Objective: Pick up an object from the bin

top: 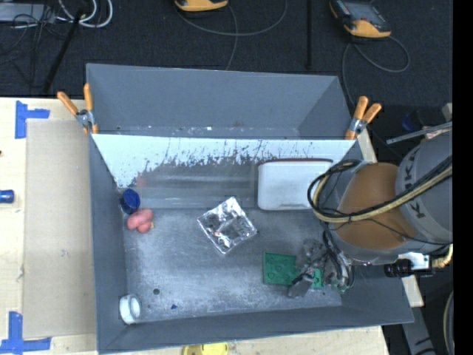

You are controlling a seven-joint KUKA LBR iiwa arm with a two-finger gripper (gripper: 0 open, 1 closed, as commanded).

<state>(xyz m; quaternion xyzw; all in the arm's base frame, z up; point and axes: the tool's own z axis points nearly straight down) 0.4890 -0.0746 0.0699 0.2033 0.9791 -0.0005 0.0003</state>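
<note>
My gripper (319, 270) is low in the bin's front right corner, under the orange cover on the wrist. It sits on the right edge of a flat green square piece (279, 268) that lies on the bin floor. A bit of green shows among the gripper's dark parts. A shiny crumpled silver packet (227, 225) lies in the middle of the bin, to the gripper's left. A white rectangular box (288, 184) rests against the back wall, partly hidden by the arm's cables.
A blue cap (131, 199) and a pink lump (140, 221) lie together by the left wall. A small white ring-shaped cap (129, 308) sits in the front left corner. The arm and its cables cover the bin's right side.
</note>
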